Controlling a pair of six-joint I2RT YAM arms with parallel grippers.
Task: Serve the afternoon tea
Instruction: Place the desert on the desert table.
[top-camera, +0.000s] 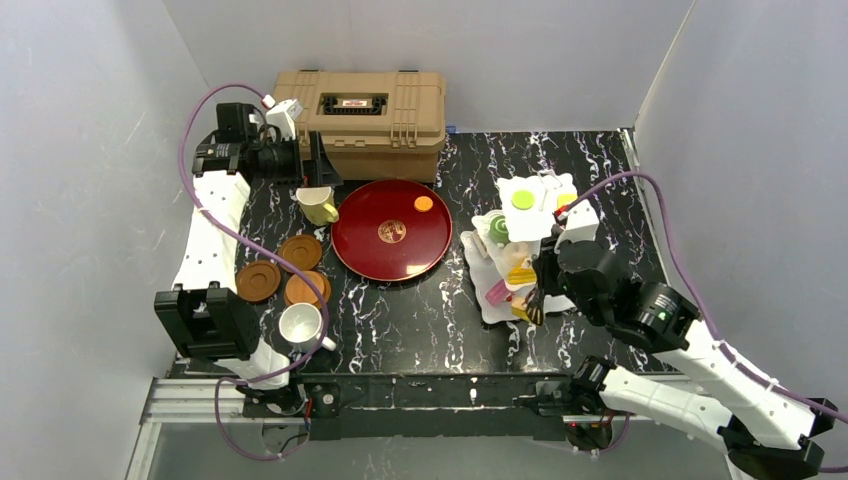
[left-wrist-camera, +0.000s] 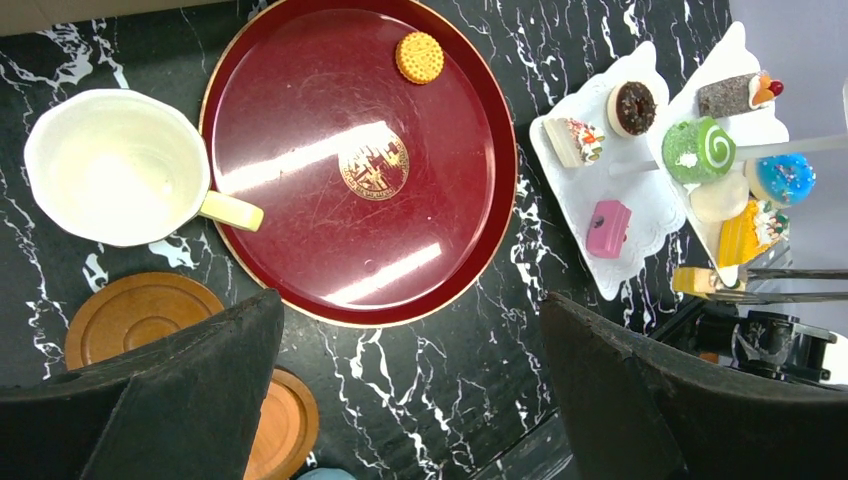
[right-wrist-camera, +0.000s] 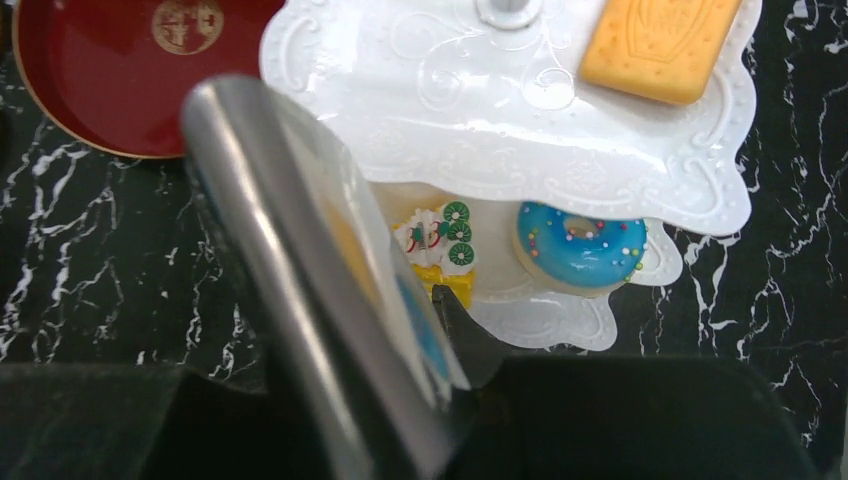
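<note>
On the left, three brown saucers (top-camera: 301, 252) lie bare and the white mug (top-camera: 300, 325) stands beside them on the table, so the cups are not yet set. The left gripper (left-wrist-camera: 410, 330) hangs above with its fingers spread wide, holding nothing. The pale-yellow mug (left-wrist-camera: 115, 165) stands with its handle at the rim of the dark-red tray (left-wrist-camera: 330, 90), which carries only one round biscuit (left-wrist-camera: 419, 57).

To the right, the white tiered stand (left-wrist-camera: 655, 215) holds most of the sweets: a pink cake (left-wrist-camera: 607, 228), a green swirl roll (left-wrist-camera: 698, 150), a blue doughnut (right-wrist-camera: 580, 247), and a rectangular biscuit (right-wrist-camera: 660, 45) on a higher tier. The right gripper (top-camera: 532, 300) is closed on metal tongs (left-wrist-camera: 770, 283), whose tips meet a small yellow cake (left-wrist-camera: 693, 282) at the stand's edge.

I judge the step is moving this cake. Next it needs a steady lift, clear of the tier above, without pushing the stand.
</note>
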